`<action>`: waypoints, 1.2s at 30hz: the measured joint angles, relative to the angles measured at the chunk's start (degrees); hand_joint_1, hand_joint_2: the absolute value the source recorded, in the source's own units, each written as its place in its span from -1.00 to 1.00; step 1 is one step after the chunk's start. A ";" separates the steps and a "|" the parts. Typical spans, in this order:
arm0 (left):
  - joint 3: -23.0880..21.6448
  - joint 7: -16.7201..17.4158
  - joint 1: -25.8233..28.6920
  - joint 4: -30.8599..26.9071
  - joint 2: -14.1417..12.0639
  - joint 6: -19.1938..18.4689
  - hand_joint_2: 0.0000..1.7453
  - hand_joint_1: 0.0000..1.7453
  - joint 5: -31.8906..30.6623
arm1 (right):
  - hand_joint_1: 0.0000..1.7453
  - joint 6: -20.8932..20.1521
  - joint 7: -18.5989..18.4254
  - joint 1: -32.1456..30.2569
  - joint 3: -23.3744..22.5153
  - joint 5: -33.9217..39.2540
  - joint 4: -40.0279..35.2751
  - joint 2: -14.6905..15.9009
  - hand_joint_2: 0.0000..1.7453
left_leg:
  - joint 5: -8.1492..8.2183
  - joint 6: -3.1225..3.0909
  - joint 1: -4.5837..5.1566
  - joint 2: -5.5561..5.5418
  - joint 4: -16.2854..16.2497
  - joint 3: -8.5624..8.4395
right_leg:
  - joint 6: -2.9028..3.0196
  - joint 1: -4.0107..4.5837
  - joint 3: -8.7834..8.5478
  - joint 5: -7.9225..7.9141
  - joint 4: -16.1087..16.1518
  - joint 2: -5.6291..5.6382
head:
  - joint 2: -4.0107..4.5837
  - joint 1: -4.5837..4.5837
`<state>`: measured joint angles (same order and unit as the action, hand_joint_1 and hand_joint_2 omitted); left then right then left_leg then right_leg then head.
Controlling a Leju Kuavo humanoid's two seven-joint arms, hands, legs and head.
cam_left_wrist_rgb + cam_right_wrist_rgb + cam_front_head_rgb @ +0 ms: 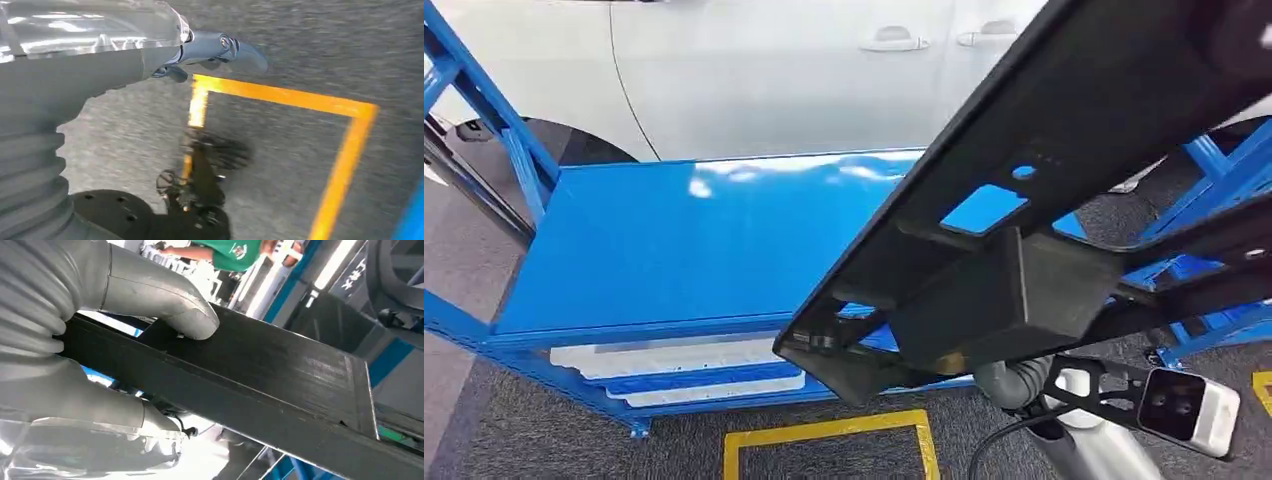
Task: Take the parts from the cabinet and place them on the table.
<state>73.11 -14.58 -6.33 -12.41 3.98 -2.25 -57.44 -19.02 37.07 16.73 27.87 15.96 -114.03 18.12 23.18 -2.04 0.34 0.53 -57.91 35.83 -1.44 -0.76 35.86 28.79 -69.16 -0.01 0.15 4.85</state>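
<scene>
Car, white, fills the back of the head view, its door handles visible near the top edge. Just in front of it stands the blue table, its flat glossy top bare where it shows, with white panels lying on a lower shelf beneath. A blue rack rises at the right edge. The floor is grey carpet marked with yellow tape.

The part, a long black moulded piece with cut-out openings and a boxy block on its underside, runs tilted across the right half of the head view, raised above the table's right portion and not resting on it. In the right wrist view the right hand grips the part: the thick thumb presses on one broad face while the rest of the hand wraps the opposite side, the fingers mostly hidden behind it. A person in a green shirt stands in the background of that view.

The left hand hangs over the floor and tape in the left wrist view, holding nothing; its fingers reach forward and are blurred, so whether they are spread or curled cannot be told.
</scene>
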 joint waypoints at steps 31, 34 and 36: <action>0.02 6.73 0.72 0.00 -1.22 0.66 1.00 -1.00 -0.35 | 1.00 -1.00 0.22 -3.63 -4.85 -6.56 -1.03 0.02 1.00 | 0.31 0.37 -0.28 -0.12 1.08 -1.54 | -0.19 -0.08 -1.85 -1.09 2.53 -0.23 | 0.00 0.00; 0.00 6.60 0.77 0.00 -0.96 0.55 1.00 -1.00 -0.63 | 1.00 -1.02 0.22 -3.60 -4.85 -6.67 -0.92 0.02 1.00 | -0.82 1.19 -0.12 -0.05 0.58 -0.36 | 0.68 0.50 -7.98 0.43 12.67 -0.34 | 0.00 0.00; 0.00 6.60 0.77 0.00 -0.96 0.53 1.00 -1.00 -0.63 | 1.00 -1.02 0.22 -3.61 -4.85 -6.67 -0.90 0.02 1.00 | -0.86 1.22 -0.13 -0.05 0.61 -0.36 | 0.69 0.50 -7.94 0.40 12.61 -0.34 | 0.00 0.00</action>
<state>73.11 -7.98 -5.56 -12.41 3.02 -1.73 -58.07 -20.04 37.29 13.13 23.02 9.29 -114.93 18.14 22.32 -0.82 0.21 0.48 -57.31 35.48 -0.75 -0.26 27.92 29.19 -56.56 -0.35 0.15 4.85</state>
